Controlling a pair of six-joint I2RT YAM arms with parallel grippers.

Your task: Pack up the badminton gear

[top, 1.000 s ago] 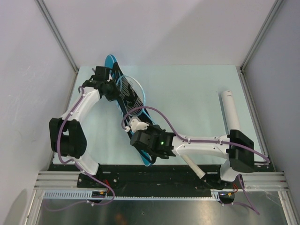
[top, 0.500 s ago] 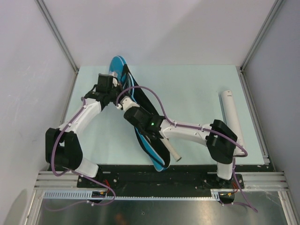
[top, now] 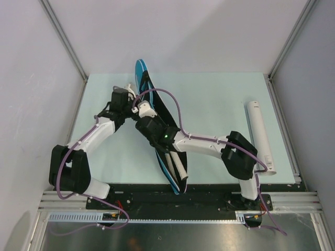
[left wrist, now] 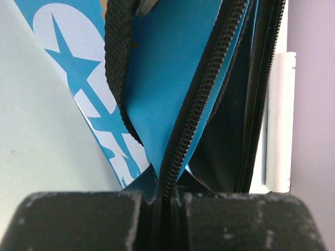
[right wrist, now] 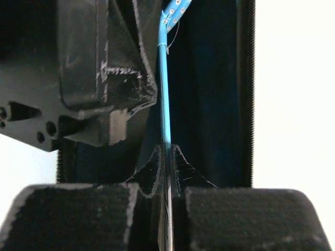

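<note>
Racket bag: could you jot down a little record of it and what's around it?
Racket bag: blue, unzipped
Left gripper: shut on bag's zipper edge
Right gripper: shut on racket frame, inside bag
Racket handle: white, at bag's near end
White tube: on table, right side, apart

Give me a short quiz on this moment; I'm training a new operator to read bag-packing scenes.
1. Fill in: the white tube lies on the table's ___ side.
2. True or false: the left hand is shut on the bag's zipper edge.
3. The right hand is: A open over the table; B shut on the racket's light-blue frame; C shut on the white tube.
Key: 1 right; 2 true; 3 B.
</note>
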